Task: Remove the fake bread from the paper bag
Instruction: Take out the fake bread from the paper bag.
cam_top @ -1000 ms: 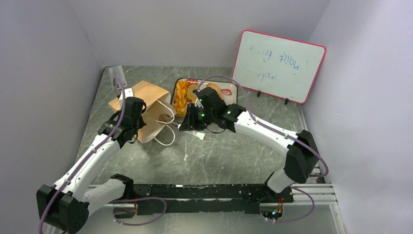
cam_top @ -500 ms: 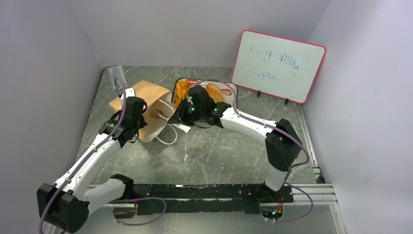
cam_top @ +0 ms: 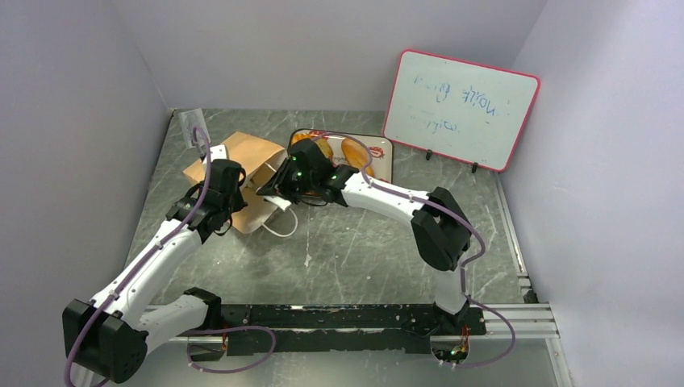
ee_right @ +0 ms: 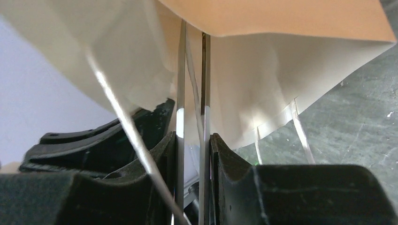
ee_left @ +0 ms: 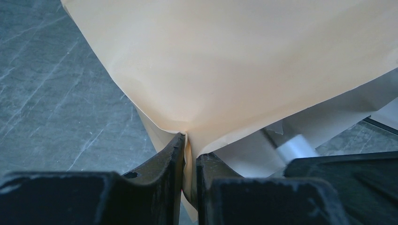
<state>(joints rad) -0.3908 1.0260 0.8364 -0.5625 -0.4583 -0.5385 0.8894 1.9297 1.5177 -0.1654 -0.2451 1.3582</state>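
The tan paper bag (cam_top: 235, 160) lies on its side at the back left, its mouth facing right. My left gripper (cam_top: 228, 193) is shut on a fold of the paper bag (ee_left: 234, 61); the left wrist view shows the paper pinched between the jaws of that gripper (ee_left: 189, 140). My right gripper (cam_top: 281, 187) is at the bag's mouth, shut on slim silver tongs (ee_right: 180, 93). In the right wrist view the tongs' two blades run up from the gripper (ee_right: 192, 136) into the bag's pale inside (ee_right: 244, 93). Fake bread (cam_top: 321, 148) lies on the tray; any in the bag is hidden.
A white tray (cam_top: 385, 143) stands right of the bag, behind my right arm. A red-framed whiteboard (cam_top: 460, 109) leans at the back right. White cord handles (cam_top: 278, 230) trail from the bag's mouth over the grey marbled table. Walls close in on the left and the back.
My right arm has swung left from over the tray to the bag's mouth, carrying the tongs. The left gripper has kept its hold on the bag.
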